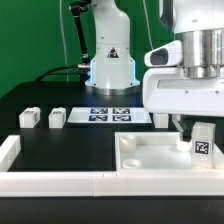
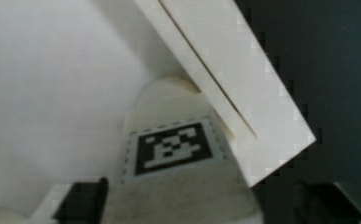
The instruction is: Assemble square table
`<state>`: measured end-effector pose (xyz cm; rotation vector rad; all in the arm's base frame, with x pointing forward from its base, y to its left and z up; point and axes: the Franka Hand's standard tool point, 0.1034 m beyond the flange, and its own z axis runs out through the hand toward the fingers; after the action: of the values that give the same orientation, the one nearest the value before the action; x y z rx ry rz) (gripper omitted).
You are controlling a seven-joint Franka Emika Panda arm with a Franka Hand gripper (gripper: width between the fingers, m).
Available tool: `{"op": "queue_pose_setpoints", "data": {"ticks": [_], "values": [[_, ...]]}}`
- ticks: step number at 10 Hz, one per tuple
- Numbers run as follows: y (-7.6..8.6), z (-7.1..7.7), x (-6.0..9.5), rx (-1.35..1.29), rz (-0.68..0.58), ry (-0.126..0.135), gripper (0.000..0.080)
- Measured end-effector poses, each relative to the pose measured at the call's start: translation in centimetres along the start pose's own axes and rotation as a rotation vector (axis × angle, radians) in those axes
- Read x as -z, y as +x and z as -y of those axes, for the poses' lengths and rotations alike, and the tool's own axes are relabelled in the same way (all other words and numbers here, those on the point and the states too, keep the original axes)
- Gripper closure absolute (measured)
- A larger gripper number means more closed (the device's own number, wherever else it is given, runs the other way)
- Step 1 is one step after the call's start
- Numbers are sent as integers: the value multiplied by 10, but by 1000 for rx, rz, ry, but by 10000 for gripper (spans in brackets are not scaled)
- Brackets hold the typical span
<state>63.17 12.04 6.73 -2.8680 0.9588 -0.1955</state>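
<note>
The square tabletop (image 1: 150, 156) is a thick white slab lying flat at the exterior view's lower right. My gripper (image 1: 202, 138) is above its right end, closing on a white leg block (image 1: 203, 145) with a black-and-white tag, standing upright with its lower end at the slab. In the wrist view the tagged leg (image 2: 172, 148) sits between my dark fingers (image 2: 84, 200). The slab's top (image 2: 52, 80) and its angled edge (image 2: 230, 80) lie beyond it. Two loose leg blocks (image 1: 29, 117) (image 1: 57, 117) stand at the left and a third (image 1: 160, 118) stands behind the slab.
The marker board (image 1: 110, 114) lies at the back centre in front of the robot base (image 1: 110, 60). A long low white border wall (image 1: 50, 181) runs along the front edge and turns up at the left (image 1: 8, 150).
</note>
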Motion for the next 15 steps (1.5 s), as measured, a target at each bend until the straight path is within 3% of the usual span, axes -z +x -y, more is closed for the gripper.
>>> {"op": "queue_pose_setpoints", "data": {"ticks": [1, 2, 4, 6, 9, 10, 13, 14, 15], "values": [[0, 0, 0, -67, 1, 1, 423], [-1, -3, -1, -117, 5, -7, 505], [-1, -4, -1, -326, 6, -10, 505], [-7, -1, 0, -710, 17, -47, 505], [-2, -2, -3, -1240, 91, 25, 506], [-3, -1, -3, -1303, 93, 23, 506], [-4, 0, -3, -1187, 85, 25, 501], [-6, 3, -3, -996, 72, 28, 297], [-6, 4, -2, -814, 64, 27, 297]]}}
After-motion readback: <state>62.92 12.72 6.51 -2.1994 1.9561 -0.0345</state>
